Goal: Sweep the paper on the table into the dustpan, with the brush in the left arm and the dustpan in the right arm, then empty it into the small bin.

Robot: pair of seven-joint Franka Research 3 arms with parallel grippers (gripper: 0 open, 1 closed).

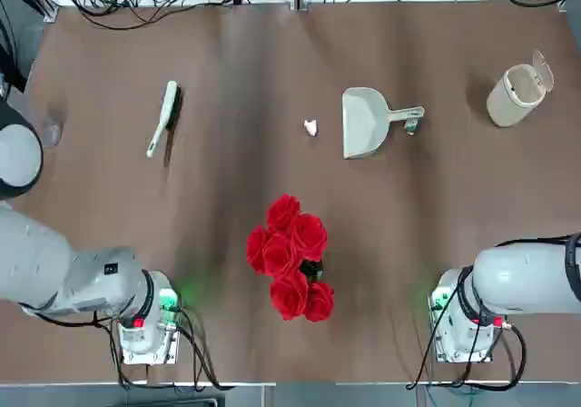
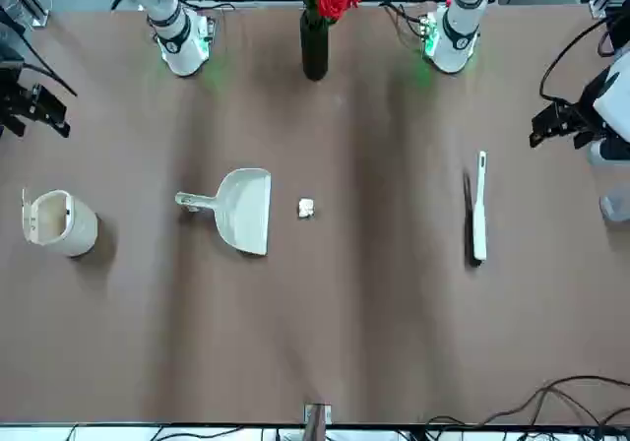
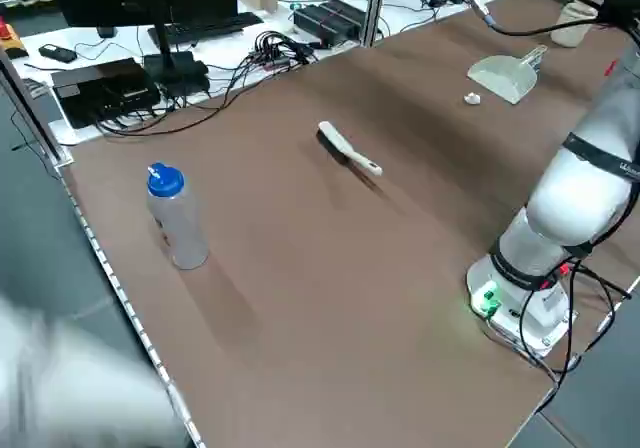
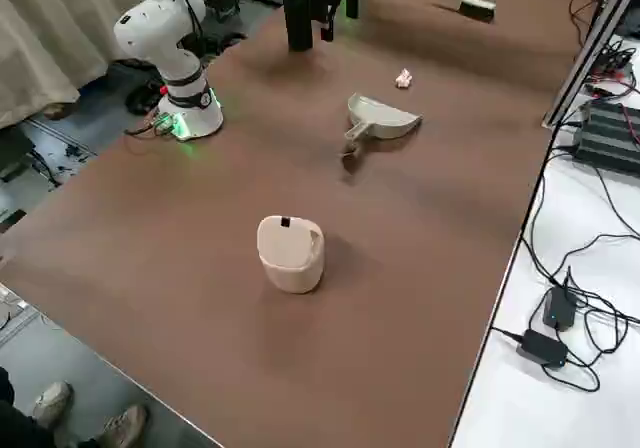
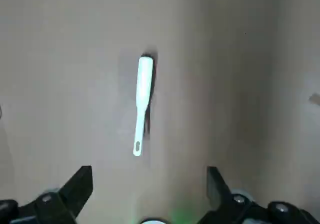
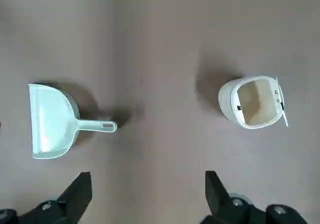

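We take clock directions from the top view, with 12 at the table's (image 1: 227, 334) far edge and 6 at the arm bases.

Left tool (image 5: 149, 191): parked high over the table at about 8 o'clock, fingers (image 5: 80, 184) spread wide, holding nothing. The brush (image 1: 164, 116) shows between its fingers in the left wrist view, well below them.

Right tool (image 6: 148, 194): parked high at about 4 o'clock, fingers (image 6: 79, 191) likewise spread wide and empty. Its wrist view takes in both the dustpan (image 6: 52, 121) and the bin (image 6: 254, 102).

The paper (image 1: 310, 127) lies near the table's centre, slightly toward 12. We note it sits just beside the dustpan's flared mouth, apart from it by a narrow gap.

The dustpan lies flat at about 1 o'clock from centre, mouth facing 9, handle pointing to 3.

The brush lies flat at about 10 o'clock, well apart from the paper. Its handle end points toward 7 and the dark bristles face 3.

The bin stands at about 2 o'clock near the table's edge, well apart from the dustpan, its flap lid open.

A vase of red roses (image 1: 292, 257) stands at 6 o'clock between the two arm bases. A blue-capped bottle (image 3: 175, 216) stands near the table's 9 o'clock edge.
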